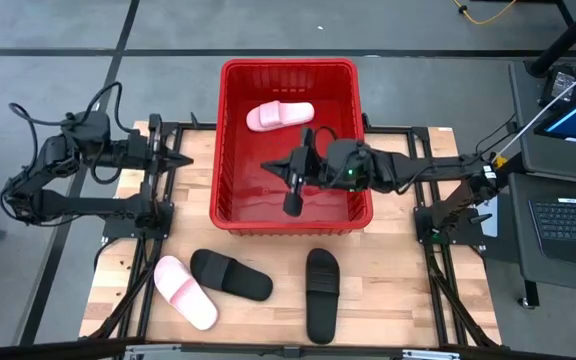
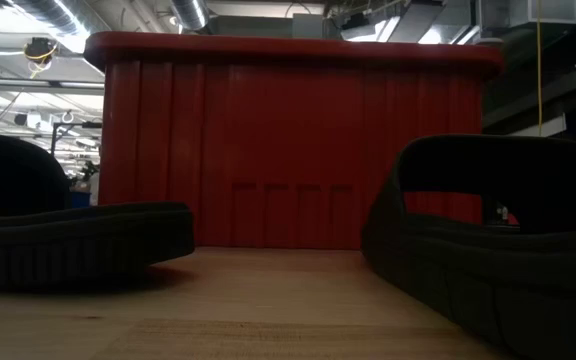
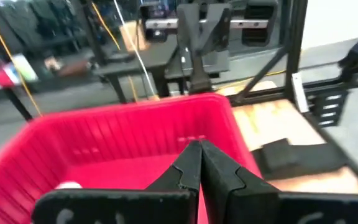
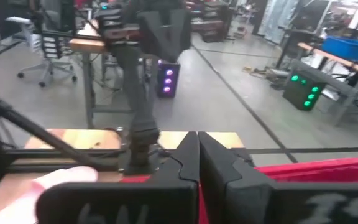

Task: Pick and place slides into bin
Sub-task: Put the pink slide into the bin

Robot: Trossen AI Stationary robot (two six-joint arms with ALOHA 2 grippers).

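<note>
- You have one pink slide (image 1: 279, 115) lying inside the bin (image 1: 288, 70), near its far wall, toe pointing toward the left arm's side.
- The bin sits in the middle of the wooden surface (image 1: 388, 290), toward its far edge; its floor shows bare red around the slide.
- Three slides remain out on the surface, in front of the bin's near wall.
- The second pink slide (image 1: 184, 291) lies at the left, angled, sole down.
- A black slide (image 1: 230, 274) lies just beside it, close enough that the two look to touch at its strap end, though you cannot be sure from above.
- The other black slide (image 1: 322, 293) lies apart from those two, farther right, running straight from near edge toward the bin.
- In the low view the two black slides fill the foreground on either side, with the bin's ribbed red wall (image 2: 293, 150) standing behind them.
- Your right claw (image 1: 295, 172) hangs over the bin's interior, near its middle, fingers pressed together and holding nothing; its wrist view shows the two dark fingers meeting, with the bin's rim below them.
- Your left claw (image 1: 183, 159) waits beside the bin's left wall, outside it, pointing toward the bin; its fingers are also pressed together and empty.
- To the right of the surface you see a laptop (image 1: 568, 225) on a side stand.
</note>
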